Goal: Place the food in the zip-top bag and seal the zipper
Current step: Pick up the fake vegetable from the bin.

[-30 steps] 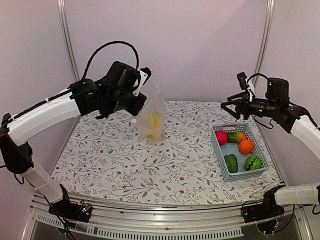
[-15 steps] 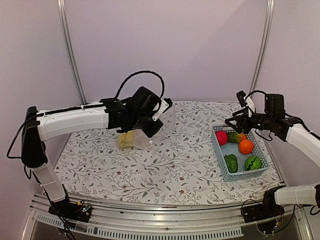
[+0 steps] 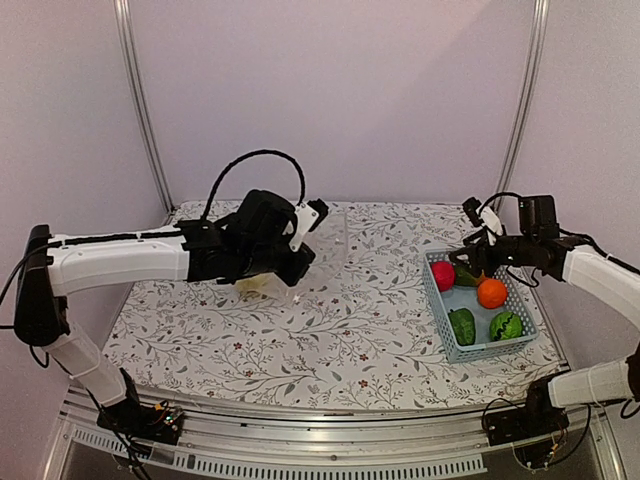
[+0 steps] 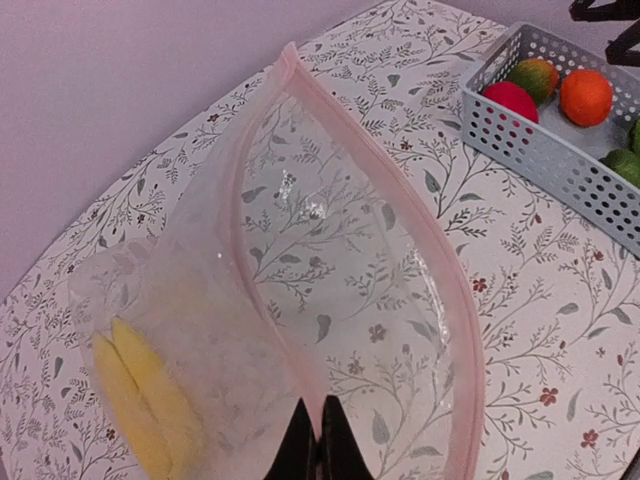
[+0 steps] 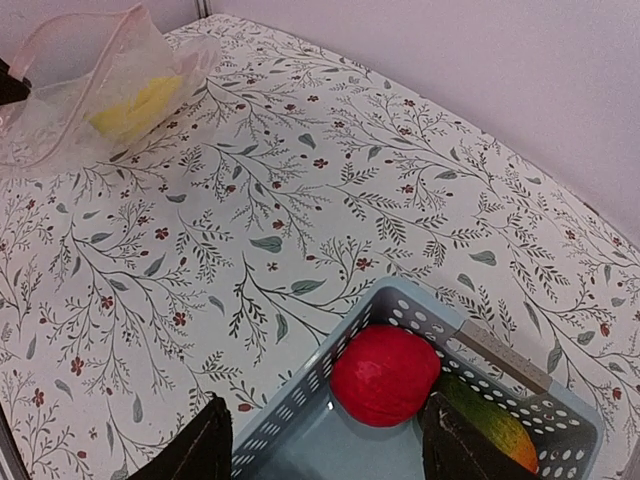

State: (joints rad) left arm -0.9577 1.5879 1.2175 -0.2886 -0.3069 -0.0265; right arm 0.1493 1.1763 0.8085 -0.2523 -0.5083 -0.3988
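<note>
My left gripper (image 4: 320,442) is shut on the pinkish zipper strip (image 4: 262,245) of the clear zip-top bag (image 4: 340,300). The bag's mouth gapes open toward the basket, and the yellow bananas (image 4: 135,400) lie inside it. In the top view the left gripper (image 3: 297,268) holds the bag (image 3: 322,240) low over the table's left middle. My right gripper (image 5: 325,452) is open, just above the red apple (image 5: 385,375) in the light blue basket (image 5: 300,400). The top view shows the apple (image 3: 443,275), mango (image 3: 471,275), orange (image 3: 491,293), dark green piece (image 3: 462,326) and striped green ball (image 3: 506,326) in the basket.
The basket (image 3: 447,340) stands at the right side of the flower-patterned table (image 3: 350,340). Metal frame posts (image 3: 140,110) rise at the back corners. Purple walls close in the back and the sides.
My left arm has brought the bag down from high up to just above the table, with its mouth turned toward the basket. My right gripper has sunk toward the apple's corner of the basket.
</note>
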